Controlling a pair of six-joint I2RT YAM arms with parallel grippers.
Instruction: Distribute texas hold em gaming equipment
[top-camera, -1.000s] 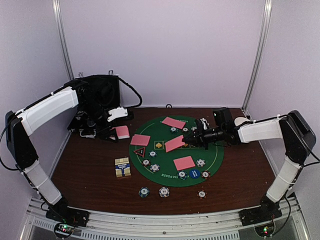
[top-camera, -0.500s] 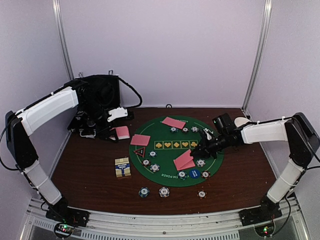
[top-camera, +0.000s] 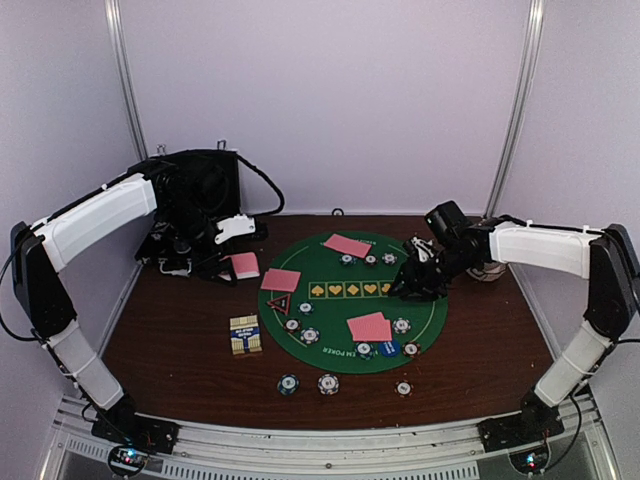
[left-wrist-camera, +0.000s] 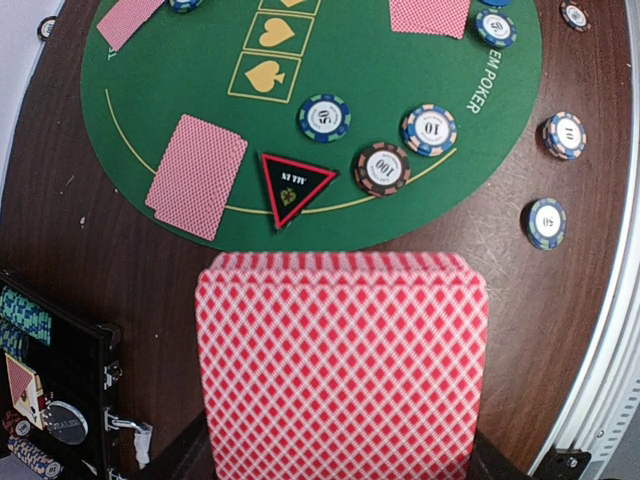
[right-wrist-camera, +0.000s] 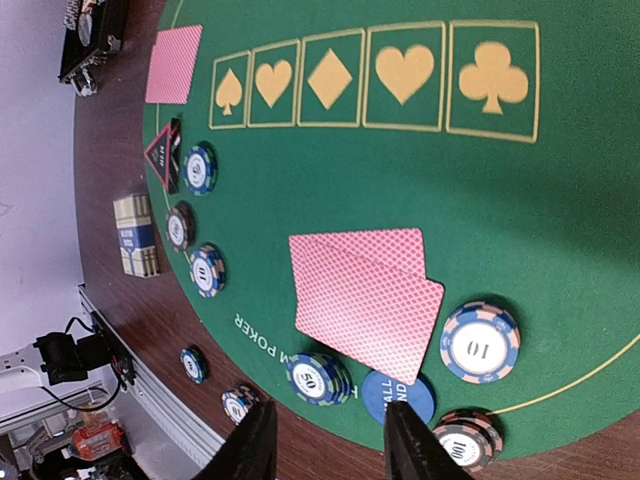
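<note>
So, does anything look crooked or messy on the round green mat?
Yes: two pink-backed playing cards on the round green mat lie skewed across each other, one corner overlapping the blue round disc.

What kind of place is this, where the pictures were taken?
Probably a robot test cell in a lab, dressed for poker: plain pale walls with metal posts, two arms bolted at the edge of the table, and a green poker mat with cards and chips.
</note>
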